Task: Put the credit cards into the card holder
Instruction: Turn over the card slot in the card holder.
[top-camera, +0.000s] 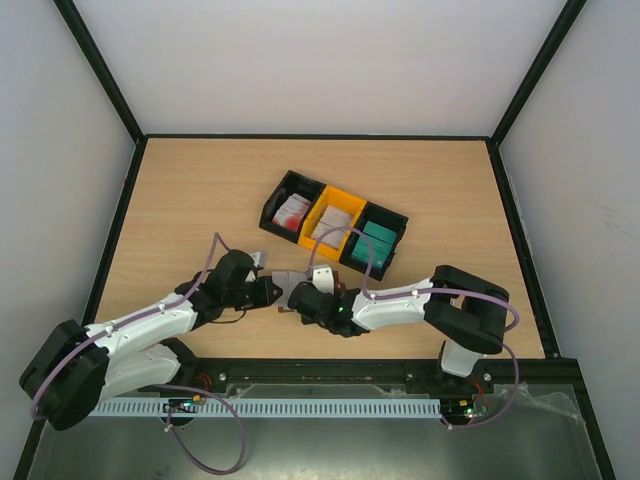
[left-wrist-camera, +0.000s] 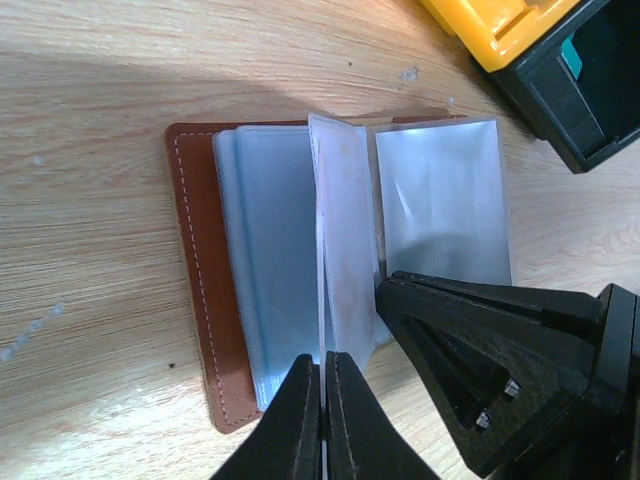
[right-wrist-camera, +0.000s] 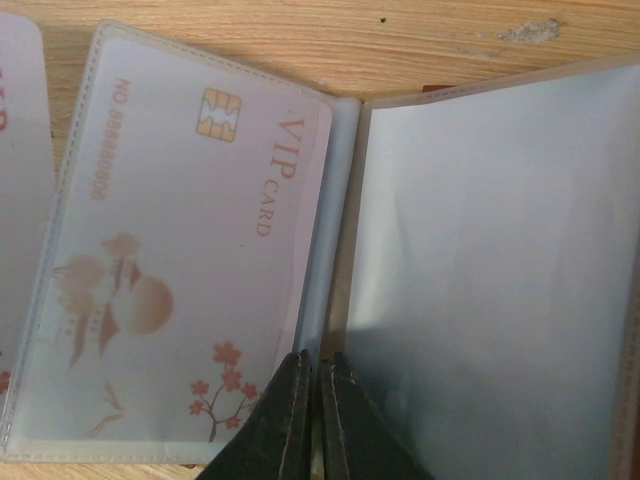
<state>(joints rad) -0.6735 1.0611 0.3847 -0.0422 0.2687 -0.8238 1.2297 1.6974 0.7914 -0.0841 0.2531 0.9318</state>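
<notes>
Card holder (left-wrist-camera: 195, 260) spread open for loading.
Left gripper (left-wrist-camera: 322, 360) pinches one clear sleeve (left-wrist-camera: 345, 230) upright. Right gripper (right-wrist-camera: 312, 360), jaws together, noses the fold, with a VIP card (right-wrist-camera: 180, 250) pocketed at its 10 o'clock. Keep that sleeve taut. Loose credit cards (top-camera: 377, 241) lie in bins (top-camera: 345, 195) at the holder's 1 o'clock.

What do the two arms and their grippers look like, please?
Both arms have white links, the left arm and the right arm, joined by bulky black joints. A purple cable loops along each. The left gripper and right gripper have matte black fingers tapering to narrow tips.
</notes>
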